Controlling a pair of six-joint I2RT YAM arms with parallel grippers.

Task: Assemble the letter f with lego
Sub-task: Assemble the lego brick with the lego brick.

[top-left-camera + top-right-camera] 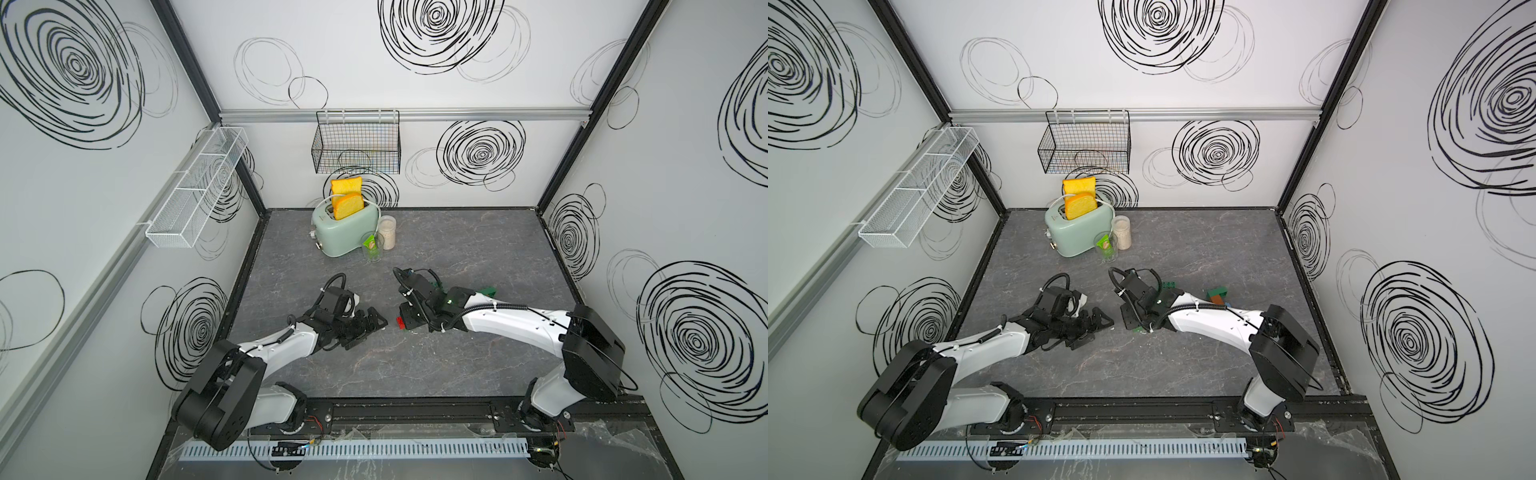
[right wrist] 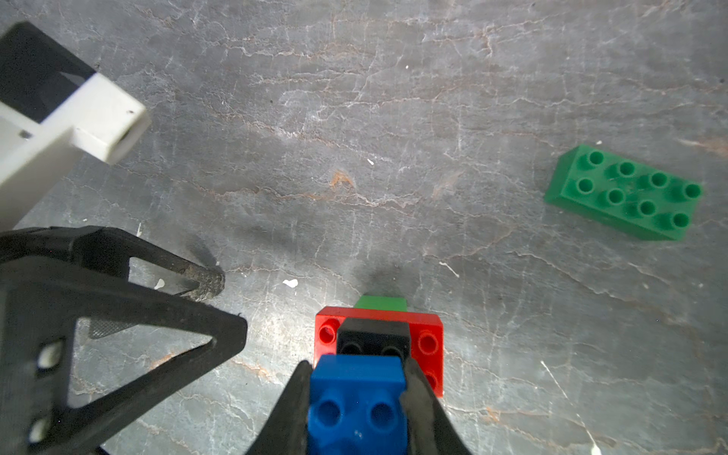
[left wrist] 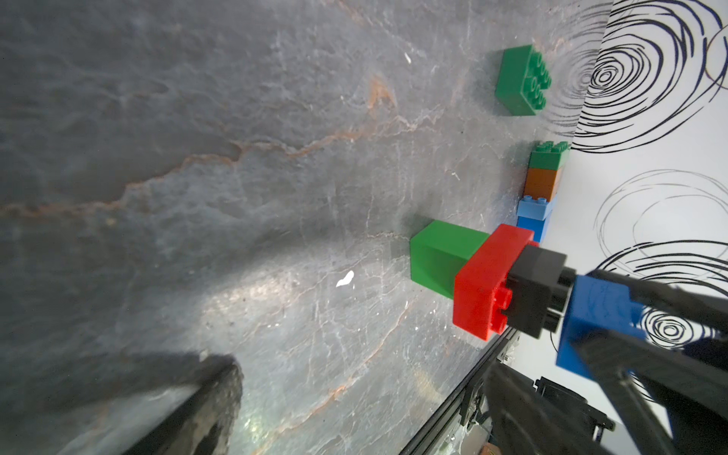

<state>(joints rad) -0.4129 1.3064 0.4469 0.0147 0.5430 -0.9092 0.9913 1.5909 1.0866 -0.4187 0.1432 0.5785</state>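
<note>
Your right gripper (image 2: 356,378) is clenching the blue brick (image 2: 356,409) capping a lego tower (image 3: 488,275), which is standing near the middle of the table (image 2: 354,118): the blue brick is sitting on a black brick (image 2: 372,335), that on a red brick (image 2: 427,338), that on a green base (image 2: 380,303). Your left gripper (image 2: 222,305) is hanging released just beside it. A loose green brick (image 2: 626,193) is lying apart. In both top views the right arm (image 1: 511,328) is hiding most of the tower.

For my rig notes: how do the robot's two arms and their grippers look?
The left arm and right arm have white shells, black joints and black cables along them. The left gripper and right gripper are black, with triangular frame fingers.
</note>
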